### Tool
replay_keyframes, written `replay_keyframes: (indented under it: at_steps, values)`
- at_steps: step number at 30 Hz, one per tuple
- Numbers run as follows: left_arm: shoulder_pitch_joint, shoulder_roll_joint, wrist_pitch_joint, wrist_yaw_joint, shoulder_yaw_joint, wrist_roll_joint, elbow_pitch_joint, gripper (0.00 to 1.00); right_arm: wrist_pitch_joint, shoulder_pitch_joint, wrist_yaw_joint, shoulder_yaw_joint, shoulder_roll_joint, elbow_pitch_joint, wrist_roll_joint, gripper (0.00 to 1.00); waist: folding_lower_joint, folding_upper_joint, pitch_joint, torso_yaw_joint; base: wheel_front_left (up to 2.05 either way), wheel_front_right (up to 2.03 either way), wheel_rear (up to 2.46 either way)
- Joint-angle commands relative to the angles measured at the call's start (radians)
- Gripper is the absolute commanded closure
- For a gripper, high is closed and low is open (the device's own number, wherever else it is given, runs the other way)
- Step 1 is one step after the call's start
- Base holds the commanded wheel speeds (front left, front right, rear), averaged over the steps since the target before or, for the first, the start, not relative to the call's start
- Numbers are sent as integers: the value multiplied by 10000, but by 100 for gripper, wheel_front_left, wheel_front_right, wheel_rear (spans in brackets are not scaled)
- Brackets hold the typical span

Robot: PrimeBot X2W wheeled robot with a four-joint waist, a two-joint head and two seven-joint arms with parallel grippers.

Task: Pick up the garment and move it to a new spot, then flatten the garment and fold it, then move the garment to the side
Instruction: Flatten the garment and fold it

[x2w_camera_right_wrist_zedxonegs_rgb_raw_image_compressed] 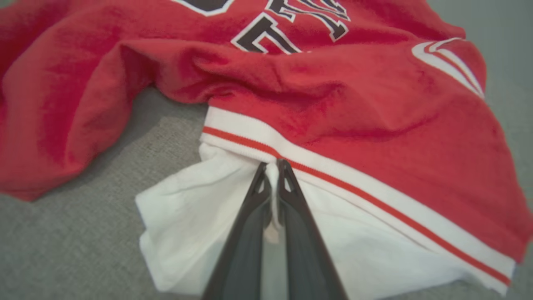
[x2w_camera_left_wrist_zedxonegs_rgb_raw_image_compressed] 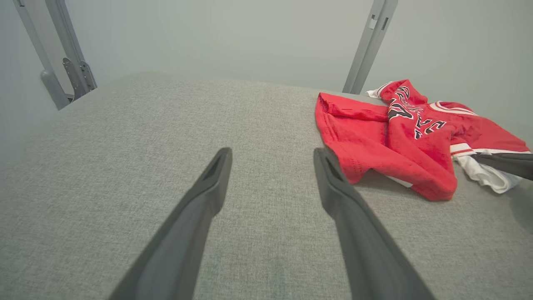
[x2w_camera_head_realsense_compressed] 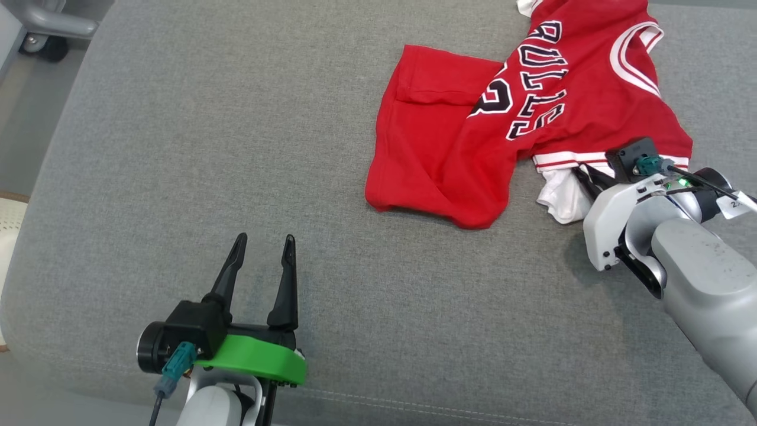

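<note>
Padded surface (x2w_camera_head_realsense_compressed: 207, 148): grey fabric, carrying everything here.
Garment (x2w_camera_head_realsense_compressed: 449, 148): a red jersey with black-and-white lettering, lying crumpled toward the far right corner. A white layer (x2w_camera_right_wrist_zedxonegs_rgb_raw_image_compressed: 195, 208) is sticking out from under its striped hem, on the side facing the near edge.
Right gripper (x2w_camera_right_wrist_zedxonegs_rgb_raw_image_compressed: 272, 166): reaching in near the right edge — jaws are pinching together on a fold of that white layer, right at the hem.
Left gripper (x2w_camera_head_realsense_compressed: 264, 244): pointing toward the far edge from beside the near edge, left of its middle — jaws are standing apart, holding nothing.

Head view's top edge crops the garment (x2w_camera_head_realsense_compressed: 449, 148).
</note>
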Motion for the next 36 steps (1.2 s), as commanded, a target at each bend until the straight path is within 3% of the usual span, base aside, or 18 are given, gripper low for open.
replay_keyframes:
  at_steps: [1, 10, 17, 18, 20, 24, 25, 26, 27, 28, 29, 36]
  values:
    - [22, 12, -20, 16, 42, 46, -19, 0, -116, 145, -19, -11, -134, 3, 74, 100, 0, 99, -77, -120, 0, 0, 0]
    - [204, 12, -18, 6, 193, 171, -65, 0, -1391, 940, -19, -807, -412, -587, 488, 100, 0, 99, -276, -693, 0, 0, 0]
    - [270, 13, -20, -72, 313, 265, -84, 0, -1839, 2175, -19, -1851, -523, -1114, 98, 100, 0, 99, -306, -1053, 0, 0, 0]
    - [271, 12, -18, -67, 333, 278, -86, 0, -1891, 2309, -19, -2075, -555, -1169, -52, 91, 0, 99, -296, -1105, 0, 0, 0]
    - [282, 12, -20, -103, 410, 326, -87, 0, -1968, 2827, -19, -2727, -379, -1348, -400, 46, 0, 99, -284, -1252, 0, 0, 0]
    - [273, 12, -18, -130, 451, 372, -66, 0, -1998, 3366, -19, -3518, -223, -1646, -876, 64, 0, 99, -303, -1403, 0, 0, 0]
    - [271, 12, -20, -130, 464, 370, -76, 0, -2002, 3516, -19, -3712, -170, -1751, -945, 61, 0, 99, -307, -1434, 0, 0, 0]
    - [281, 12, -20, -138, 478, 379, -82, 0, -1996, 3688, -19, -3911, -145, -1834, -1048, 55, 0, 99, -314, -1465, 0, 0, 0]
    - [293, 12, -20, -145, 491, 395, -82, 0, -1992, 3846, -19, -4096, -150, -1935, -1184, 43, 0, 99, -324, -1492, 0, 0, 0]
    - [304, 12, -20, -149, 498, 399, -78, 0, -1991, 3993, -19, -4303, -139, -2055, -1308, 11, 0, 99, -340, -1514, 0, 0, 0]
    - [316, 12, -20, -158, 507, 404, -74, 0, -1992, 4162, -19, -4503, -106, -2185, -1426, 0, 0, 99, -361, -1532, 0, 0, 0]
    - [494, 13, -20, -126, 620, 380, -36, 0, -1569, 5646, -19, -5804, 229, -3336, -2069, 0, 0, 99, -656, -1698, 0, 0, 0]
